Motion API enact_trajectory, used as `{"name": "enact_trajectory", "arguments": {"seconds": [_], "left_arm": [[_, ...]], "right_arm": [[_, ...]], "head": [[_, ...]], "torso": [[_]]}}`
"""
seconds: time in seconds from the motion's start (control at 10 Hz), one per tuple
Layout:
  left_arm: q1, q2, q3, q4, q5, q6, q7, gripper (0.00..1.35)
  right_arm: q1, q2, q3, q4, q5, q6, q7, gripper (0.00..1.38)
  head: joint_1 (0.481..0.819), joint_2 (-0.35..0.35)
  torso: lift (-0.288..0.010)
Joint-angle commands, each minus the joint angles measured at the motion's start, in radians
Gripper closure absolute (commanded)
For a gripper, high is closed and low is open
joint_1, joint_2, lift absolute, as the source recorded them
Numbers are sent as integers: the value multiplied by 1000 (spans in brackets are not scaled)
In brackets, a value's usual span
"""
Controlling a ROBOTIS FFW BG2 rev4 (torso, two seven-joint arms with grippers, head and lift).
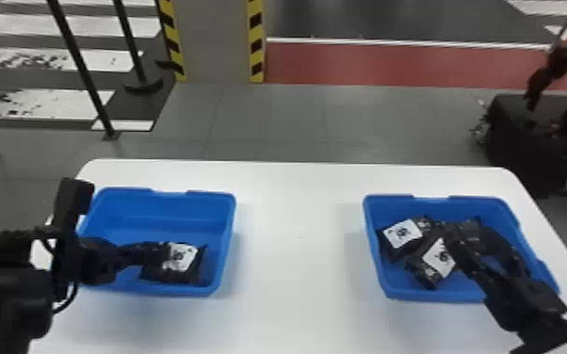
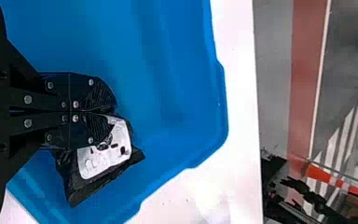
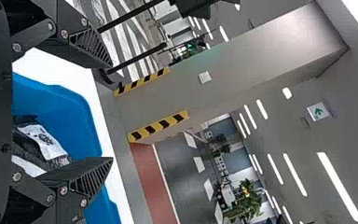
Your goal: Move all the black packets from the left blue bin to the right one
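Since pkt (image 2: 103, 157) looks soft, light & slippery, its edge is best pinched, as by closed L gripper (image 2: 113, 111) in L bin. R gripper (image 3: 112, 112) is spread wide, empty

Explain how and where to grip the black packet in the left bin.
Probably pinch the black packet from above by its edge near the white label, where the left gripper is. It lies flattish, so that edge offers a thin hold, while the walls of the left blue bin hinder a low approach.
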Motion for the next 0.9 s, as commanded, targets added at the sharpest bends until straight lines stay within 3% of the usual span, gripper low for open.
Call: {"name": "enact_trajectory", "arguments": {"seconds": [0.0, 0.2, 0.4, 0.5, 0.7, 0.8], "left_arm": [[74, -1, 24, -144, 102, 23, -2, 1204], [119, -23, 36, -232, 206, 1, -4, 1204], [126, -52, 3, -230, 298, -63, 30, 1204], [116, -64, -28, -203, 323, -99, 41, 1204], [69, -64, -129, -41, 464, -183, 45, 1204], [57, -64, -163, -38, 464, -180, 48, 1204]], "right_arm": [[0, 0, 23, -16, -27, 5, 9, 348], [-2, 0, 78, -43, -58, 29, 29, 348], [-27, 0, 127, -46, -71, 81, 61, 348], [-42, 0, 149, -46, -78, 113, 76, 348], [-74, 0, 190, -36, -81, 147, 101, 348], [-88, 1, 206, -16, -82, 157, 112, 348]], "head": [[695, 13], [695, 18], [695, 30], [695, 33], [695, 23], [695, 1]], "torso": [[-110], [-110], [-110], [-110], [-110], [-110]]}}
